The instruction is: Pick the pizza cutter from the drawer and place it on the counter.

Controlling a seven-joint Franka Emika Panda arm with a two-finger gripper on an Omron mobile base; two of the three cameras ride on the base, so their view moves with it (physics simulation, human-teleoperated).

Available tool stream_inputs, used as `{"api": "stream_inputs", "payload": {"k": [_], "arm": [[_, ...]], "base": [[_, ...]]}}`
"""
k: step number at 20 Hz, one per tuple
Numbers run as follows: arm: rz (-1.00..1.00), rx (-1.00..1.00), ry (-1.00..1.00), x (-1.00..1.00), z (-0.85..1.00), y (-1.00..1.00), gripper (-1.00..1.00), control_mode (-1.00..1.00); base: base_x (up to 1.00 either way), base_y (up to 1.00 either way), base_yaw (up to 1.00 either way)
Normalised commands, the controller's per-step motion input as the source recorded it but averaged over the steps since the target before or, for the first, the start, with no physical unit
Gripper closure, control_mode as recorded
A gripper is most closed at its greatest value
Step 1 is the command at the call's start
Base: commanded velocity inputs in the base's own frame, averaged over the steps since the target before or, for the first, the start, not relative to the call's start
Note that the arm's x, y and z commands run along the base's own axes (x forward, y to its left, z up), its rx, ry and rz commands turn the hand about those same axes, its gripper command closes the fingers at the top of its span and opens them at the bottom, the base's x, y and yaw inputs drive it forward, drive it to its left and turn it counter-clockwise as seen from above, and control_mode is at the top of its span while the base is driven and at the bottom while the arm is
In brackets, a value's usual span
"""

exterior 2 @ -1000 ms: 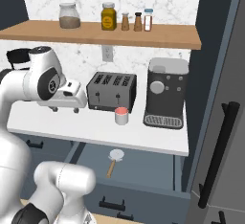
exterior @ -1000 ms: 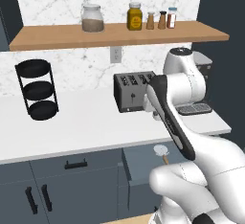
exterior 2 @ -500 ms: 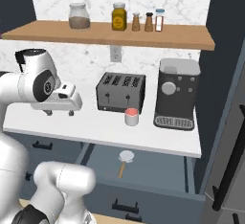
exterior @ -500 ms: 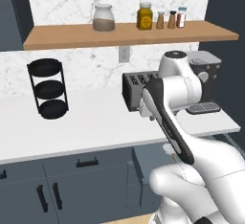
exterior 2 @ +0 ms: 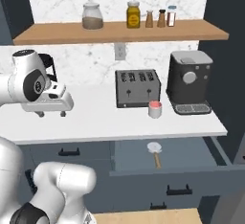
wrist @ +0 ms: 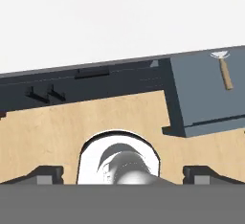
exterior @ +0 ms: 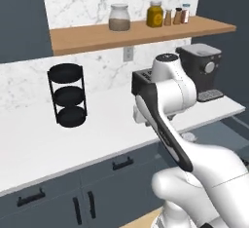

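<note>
Fingertips (wrist: 45, 173) sit wide apart at bottom of hand view w/ nothing between them; gripper (exterior 2: 50, 112) hangs empty above the floor in front of the counter, well left of the drawer (exterior 2: 191, 153). Drawer stands pulled open; pizza cutter (exterior 2: 155, 152) lies flat inside, disc toward cabinet, handle toward front, untouched. Judged progress: early — reach, grasp, lift and set-down all remain. Counter surface is plain white, w/ toaster (exterior 2: 138, 88), small cup (exterior 2: 155, 109), coffee machine (exterior 2: 189, 83) at right and black tiered stand (exterior: 69, 94) at left. Room: marble back wall, wooden shelf (exterior 2: 119, 30) w/ jars, dark blue-grey cabinets, wood floor (wrist: 72, 122)
</note>
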Motion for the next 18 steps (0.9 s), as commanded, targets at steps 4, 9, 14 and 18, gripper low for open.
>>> {"api": "stream_inputs", "payload": {"k": [4,9,14,18], "arm": [[0.00,0.00,0.00,0.00,0.00,0.00,-1.00,1.00],[0.00,0.00,0.00,0.00,0.00,0.00,-1.00,1.00],[0.00,0.00,0.00,0.00,0.00,0.00,-1.00,-1.00],[-0.04,0.00,0.00,-0.02,-0.03,-0.22,-1.00,-1.00]], "base": [[-0.18,0.23,-0.69],[0.00,0.11,-0.47],[0.00,0.00,0.00],[0.00,0.00,0.00]]}}
